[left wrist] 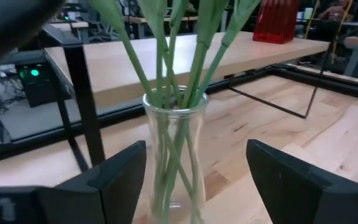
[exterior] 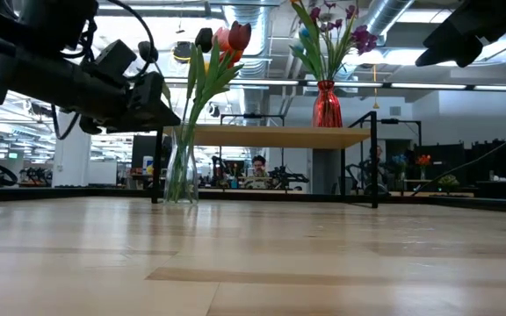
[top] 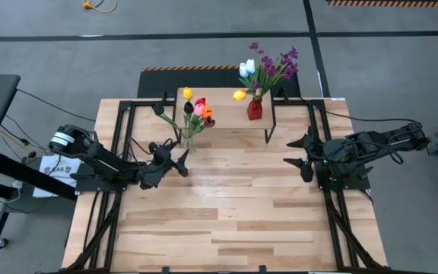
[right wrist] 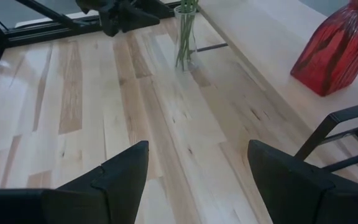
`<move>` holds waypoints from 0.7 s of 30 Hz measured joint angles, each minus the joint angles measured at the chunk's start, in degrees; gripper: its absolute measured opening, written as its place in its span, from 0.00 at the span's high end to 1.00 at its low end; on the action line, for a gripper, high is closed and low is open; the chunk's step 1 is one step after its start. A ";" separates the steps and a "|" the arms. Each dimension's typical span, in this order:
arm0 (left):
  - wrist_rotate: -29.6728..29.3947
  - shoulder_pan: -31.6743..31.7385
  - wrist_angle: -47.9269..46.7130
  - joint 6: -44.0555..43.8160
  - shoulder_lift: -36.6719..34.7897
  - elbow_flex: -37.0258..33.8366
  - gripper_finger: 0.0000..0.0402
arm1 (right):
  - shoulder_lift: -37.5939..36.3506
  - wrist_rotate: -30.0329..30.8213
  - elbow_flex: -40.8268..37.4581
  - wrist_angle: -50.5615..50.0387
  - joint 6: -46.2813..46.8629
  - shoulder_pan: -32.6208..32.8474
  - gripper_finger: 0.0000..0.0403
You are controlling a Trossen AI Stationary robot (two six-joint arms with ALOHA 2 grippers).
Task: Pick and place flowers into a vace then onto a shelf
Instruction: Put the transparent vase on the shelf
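A clear glass vase [top: 191,141] stands by its base on the table, close to the shelf's front-left leg, and holds red, yellow, orange, pink and dark tulips [top: 198,110]. My left gripper [top: 183,160] is open just on the near-left side of it. In the left wrist view its fingers stand on either side of the vase [left wrist: 174,155] without touching. A red vase [top: 255,109] with purple sprigs, white and yellow tulips stands on the light-wood shelf [top: 223,114]. My right gripper [top: 291,151] is open, raised to the right of the shelf.
The shelf [exterior: 271,136] stands on thin black legs [exterior: 375,158] at the table's far middle, with the red vase [exterior: 327,104] on top. Black frame rails run along the table's left and right sides. The broad wood tabletop [right wrist: 123,106] lies in front of the shelf.
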 joint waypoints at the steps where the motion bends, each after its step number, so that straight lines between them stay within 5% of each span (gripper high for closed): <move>1: 0.98 0.53 -0.02 0.01 0.00 0.00 0.33 | 0.00 0.00 0.00 0.02 0.00 0.00 0.34; 21: 12.34 9.21 -0.04 0.61 -0.02 0.00 0.33 | 0.00 0.04 0.00 0.17 0.42 -0.02 0.34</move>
